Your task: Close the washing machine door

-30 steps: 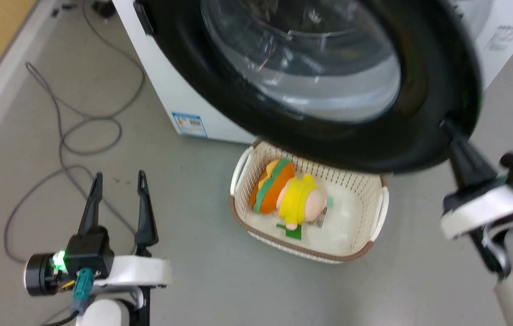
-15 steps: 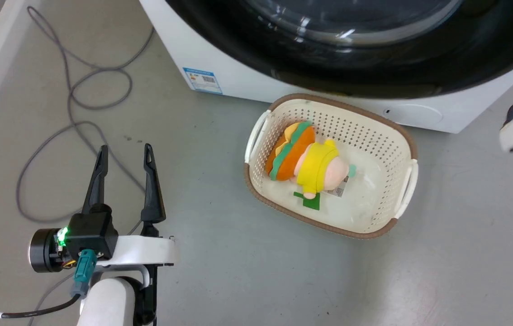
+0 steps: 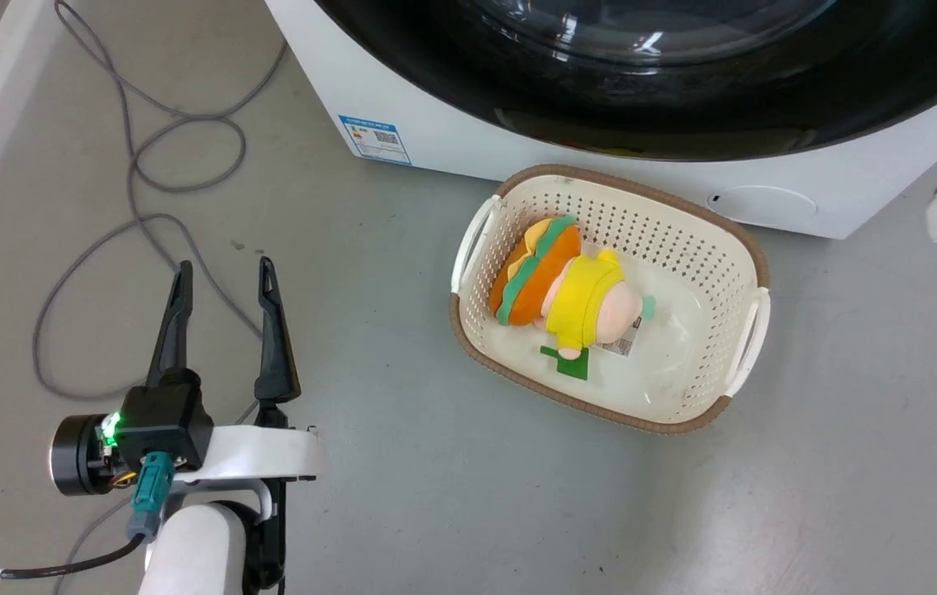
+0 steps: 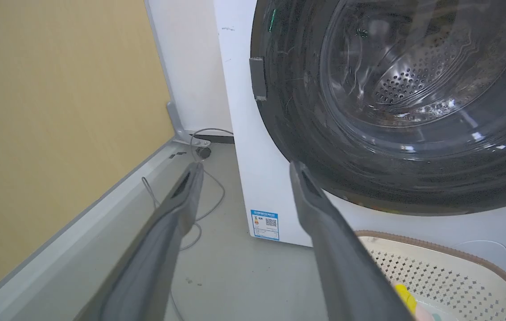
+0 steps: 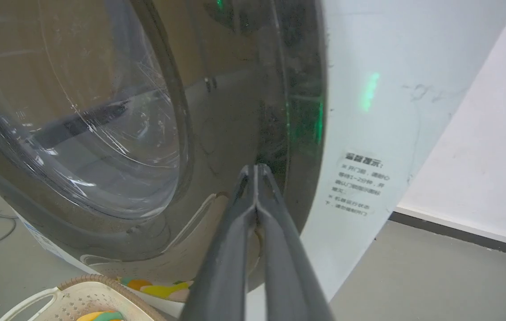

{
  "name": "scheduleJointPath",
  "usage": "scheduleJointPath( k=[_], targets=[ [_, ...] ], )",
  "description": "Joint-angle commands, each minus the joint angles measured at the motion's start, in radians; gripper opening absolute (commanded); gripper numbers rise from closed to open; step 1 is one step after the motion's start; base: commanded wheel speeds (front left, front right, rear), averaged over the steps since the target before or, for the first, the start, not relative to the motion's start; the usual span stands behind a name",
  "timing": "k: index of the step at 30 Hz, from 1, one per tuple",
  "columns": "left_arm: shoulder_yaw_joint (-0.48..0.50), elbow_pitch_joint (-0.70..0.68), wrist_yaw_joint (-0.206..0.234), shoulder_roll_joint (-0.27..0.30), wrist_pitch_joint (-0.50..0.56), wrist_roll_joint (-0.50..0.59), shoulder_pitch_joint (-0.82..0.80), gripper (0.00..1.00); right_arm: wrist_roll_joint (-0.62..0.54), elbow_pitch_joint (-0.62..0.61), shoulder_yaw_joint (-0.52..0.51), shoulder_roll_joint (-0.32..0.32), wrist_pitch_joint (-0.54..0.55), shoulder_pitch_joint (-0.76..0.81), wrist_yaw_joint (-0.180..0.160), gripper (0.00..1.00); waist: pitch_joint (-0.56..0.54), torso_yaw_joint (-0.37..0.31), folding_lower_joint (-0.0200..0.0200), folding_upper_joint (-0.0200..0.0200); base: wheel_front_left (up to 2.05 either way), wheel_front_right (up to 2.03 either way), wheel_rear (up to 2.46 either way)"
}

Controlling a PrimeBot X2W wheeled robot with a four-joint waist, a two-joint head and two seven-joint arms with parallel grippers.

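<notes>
- Right claw (image 5: 256, 168) pressed together, empty, tips at the black rim of the door (image 5: 235, 67).
- The door lies flush against the washing machine (image 3: 452, 140), at 12 o'clock in the head view.
- Left claw (image 3: 222, 273) spread, empty, at 8 o'clock over the floor (image 3: 435, 496).
- At 6 o'clock of the door, a basket (image 3: 753, 256) holds a plush toy (image 3: 576, 297).
</notes>
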Motion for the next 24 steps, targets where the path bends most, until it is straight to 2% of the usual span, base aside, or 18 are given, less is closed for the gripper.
scheduleJointPath(
  k=[1, 7, 14, 19, 24],
  targets=[
    [0.002, -0.001, 0.006, -0.001, -0.004, -0.003, -0.014, 1.00, -0.007, 0.000, -0.006, 0.012, -0.004, -0.016, -0.002, 0.00, -0.007, -0.005, -0.0001, 0.0000, 0.00, 0.00, 0.00],
    [0.009, 0.014, 0.010, -0.001, -0.004, 0.002, 0.000, 1.00, 0.000, -0.087, -0.002, 0.047, -0.004, 0.046, -0.002, 0.00, -0.057, -0.029, -0.0001, 0.0000, 0.00, 0.00, 0.00],
    [0.033, 0.038, -0.002, 0.003, -0.004, 0.021, 0.020, 1.00, 0.019, -0.328, -0.020, 0.084, -0.004, 0.179, -0.002, 0.00, -0.150, -0.074, -0.0001, 0.0000, 0.00, 0.00, 0.00],
    [0.047, 0.049, -0.005, 0.012, -0.004, 0.036, 0.045, 1.00, 0.029, -0.523, -0.013, 0.138, -0.004, 0.308, -0.002, 0.00, -0.211, -0.115, -0.0001, 0.0000, 0.00, 0.00, 0.00],
    [0.049, 0.057, -0.004, 0.018, -0.004, 0.044, 0.073, 1.00, 0.053, -0.597, -0.025, 0.190, -0.004, 0.429, -0.002, 0.00, -0.254, -0.143, -0.0001, 0.0000, 0.00, 0.00, 0.00]
  ],
)
